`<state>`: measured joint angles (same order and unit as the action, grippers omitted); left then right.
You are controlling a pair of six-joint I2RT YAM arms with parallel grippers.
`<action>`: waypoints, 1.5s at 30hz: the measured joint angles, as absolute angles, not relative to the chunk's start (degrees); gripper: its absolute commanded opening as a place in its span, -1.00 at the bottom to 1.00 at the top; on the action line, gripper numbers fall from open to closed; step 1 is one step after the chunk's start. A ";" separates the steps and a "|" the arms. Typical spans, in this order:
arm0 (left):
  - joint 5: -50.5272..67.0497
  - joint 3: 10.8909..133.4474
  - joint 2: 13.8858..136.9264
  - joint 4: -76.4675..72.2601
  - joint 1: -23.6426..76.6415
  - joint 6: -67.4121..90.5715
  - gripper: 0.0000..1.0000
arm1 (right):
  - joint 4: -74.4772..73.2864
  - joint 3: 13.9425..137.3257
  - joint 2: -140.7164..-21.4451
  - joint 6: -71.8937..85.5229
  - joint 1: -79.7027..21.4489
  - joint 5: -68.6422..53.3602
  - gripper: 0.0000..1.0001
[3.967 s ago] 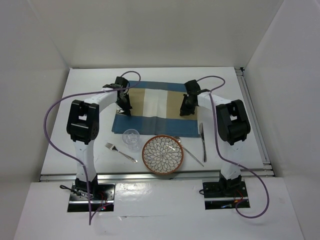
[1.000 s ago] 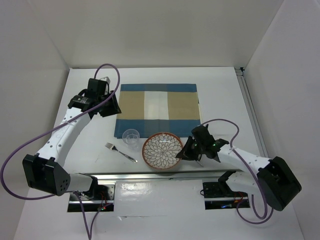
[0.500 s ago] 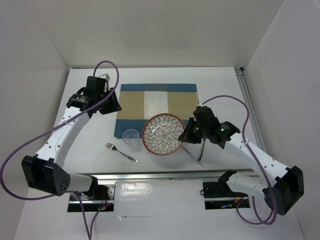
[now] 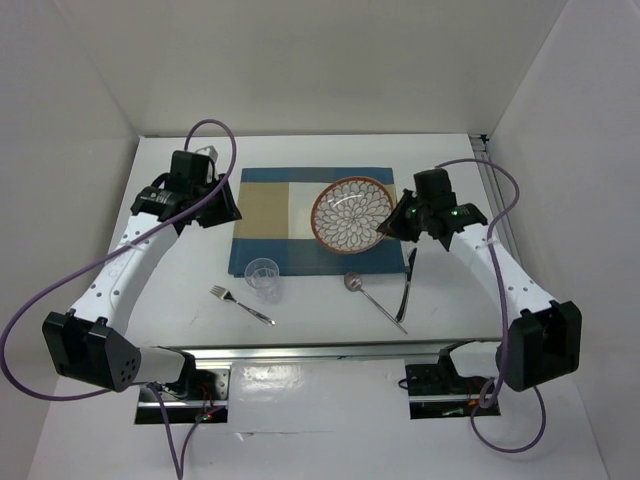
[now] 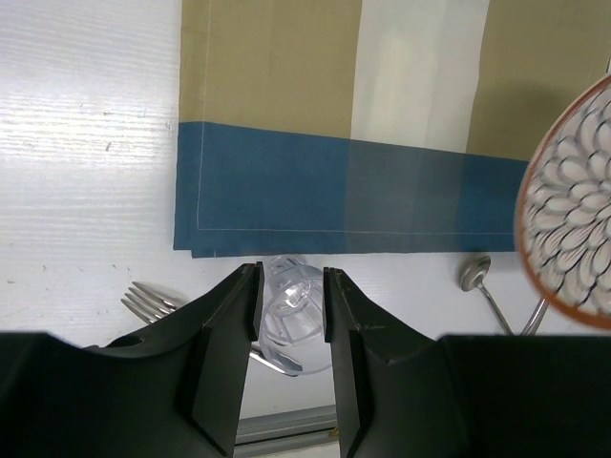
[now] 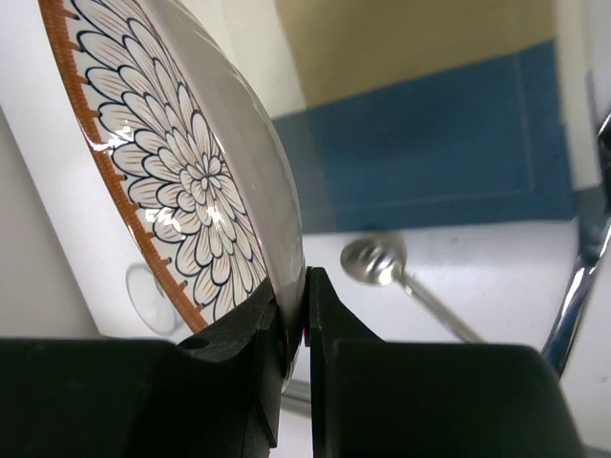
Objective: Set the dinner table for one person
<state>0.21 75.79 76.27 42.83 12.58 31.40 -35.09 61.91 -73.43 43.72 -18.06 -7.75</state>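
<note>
A plate [image 4: 350, 212] with a petal pattern and an orange rim hangs tilted over the right part of the striped placemat [image 4: 285, 215]. My right gripper [image 4: 402, 222] is shut on its right rim. In the right wrist view the jaws [image 6: 294, 320] pinch the edge of the plate [image 6: 172, 181]. My left gripper [image 4: 212, 205] hovers open and holds nothing by the placemat's left edge, above the white dinner table [image 4: 175, 280]. In the left wrist view a clear cup [image 5: 294, 315] shows far below, between the open fingers of my left gripper [image 5: 291, 286].
On the table in front of the placemat lie the clear cup [image 4: 263, 274], a fork [image 4: 241, 305], a spoon [image 4: 374, 300] and a knife [image 4: 408, 280]. White walls close in the table at the back and sides. A metal rail [image 4: 320, 350] runs along the near edge.
My right gripper has lifted the plate from the table's near edge and carried it back over the placemat's right part. The left arm has risen and moved sideways.
</note>
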 measured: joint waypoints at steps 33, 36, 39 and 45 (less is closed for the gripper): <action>1.41 72.49 72.97 44.71 11.38 31.48 0.24 | -7.88 71.75 -112.01 45.58 -16.38 -27.24 -1.00; 2.15 70.83 71.99 44.84 11.38 31.31 0.68 | -7.20 71.75 -113.21 45.95 -17.17 -27.38 -1.00; 3.62 68.88 71.40 45.12 11.38 31.40 0.76 | -7.25 72.01 -114.39 46.19 -18.02 -27.16 -1.00; 6.15 64.90 70.67 45.74 11.38 30.70 0.76 | -7.62 72.95 -115.74 46.44 -19.14 -25.71 -0.35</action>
<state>6.15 64.90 70.67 45.74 11.38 30.70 -7.62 72.95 -115.74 46.44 -19.14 -25.71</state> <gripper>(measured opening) 0.881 0.244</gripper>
